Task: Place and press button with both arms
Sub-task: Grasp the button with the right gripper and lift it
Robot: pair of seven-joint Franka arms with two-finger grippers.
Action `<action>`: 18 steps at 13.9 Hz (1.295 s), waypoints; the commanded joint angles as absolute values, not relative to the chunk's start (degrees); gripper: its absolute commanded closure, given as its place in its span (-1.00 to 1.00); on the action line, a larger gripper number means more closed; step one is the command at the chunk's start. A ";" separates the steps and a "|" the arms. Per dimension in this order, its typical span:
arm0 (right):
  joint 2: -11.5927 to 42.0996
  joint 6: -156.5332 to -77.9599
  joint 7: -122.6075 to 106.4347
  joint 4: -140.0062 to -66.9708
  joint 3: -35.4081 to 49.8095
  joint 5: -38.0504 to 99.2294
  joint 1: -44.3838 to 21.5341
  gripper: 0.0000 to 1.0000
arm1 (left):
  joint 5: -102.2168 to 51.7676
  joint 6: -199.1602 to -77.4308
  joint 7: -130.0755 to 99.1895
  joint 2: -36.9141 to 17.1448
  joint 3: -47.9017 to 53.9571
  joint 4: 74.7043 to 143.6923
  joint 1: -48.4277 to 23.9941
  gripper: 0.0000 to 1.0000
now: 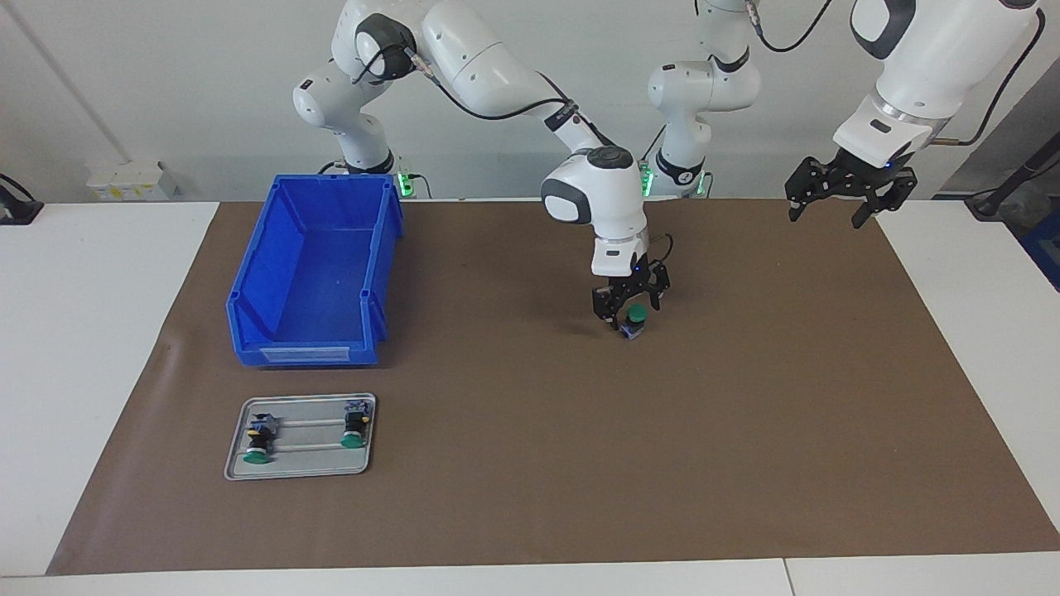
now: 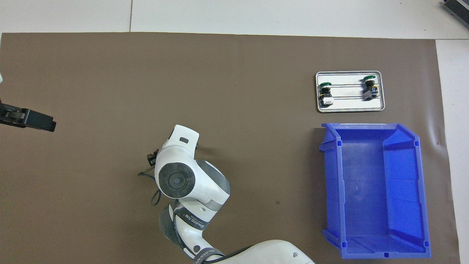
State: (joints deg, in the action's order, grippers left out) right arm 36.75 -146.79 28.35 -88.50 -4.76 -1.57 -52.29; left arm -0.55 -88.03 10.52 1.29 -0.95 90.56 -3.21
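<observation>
Two arms, one button in play. The right gripper [image 1: 631, 313] is low over the middle of the brown mat [image 1: 745, 463], fingers open around the button [image 1: 636, 315]. Green cap shows between the fingers, grey-blue base pokes out just under them, close to the mat; cannot tell if the base touches down yet. The button's long axis looks near upright, slightly tilted, cap up. In the overhead view the right arm's wrist covers the button completely, so the facing view is the only read.

The left gripper [image 1: 850, 194] hangs raised over the edge of the mat at the left arm's end of the table, fingers spread and holding nothing, waiting. It shows as a dark tip [image 2: 28, 119] at the edge of the overhead view.

Key relation: the button sits well apart from the left gripper, toward the table's middle, cap facing up. My read is that the right arm is about to grasp the button, then the left has to travel in over the middle and come down on the cap from above. Risk: a tilted button may tip when let go.

Two lookalike buttons [image 1: 259, 439] lie on their sides on the small metal tray [image 1: 300, 472], farther from the robots than the blue bin [image 1: 313, 265], both toward the right arm's end.
</observation>
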 commanded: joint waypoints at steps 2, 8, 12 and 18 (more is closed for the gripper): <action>36.39 -148.45 27.07 -90.18 -4.75 -2.29 -52.29 -0.98 | -1.76 -88.77 9.76 2.02 -2.29 90.53 -2.90 -1.00; 36.30 -148.36 26.98 -89.74 -4.83 -3.52 -52.12 1.00 | -1.14 -87.37 9.49 0.44 -2.02 87.28 -3.16 -1.00; 36.12 -146.87 27.86 -88.33 -5.01 -4.04 -52.38 1.00 | -0.97 -86.48 7.91 0.88 -1.93 87.71 -3.16 -1.00; 25.16 -135.73 31.55 -87.89 -6.77 -3.96 -47.39 1.00 | -0.97 -86.49 7.47 2.02 -1.76 89.64 -2.73 -1.00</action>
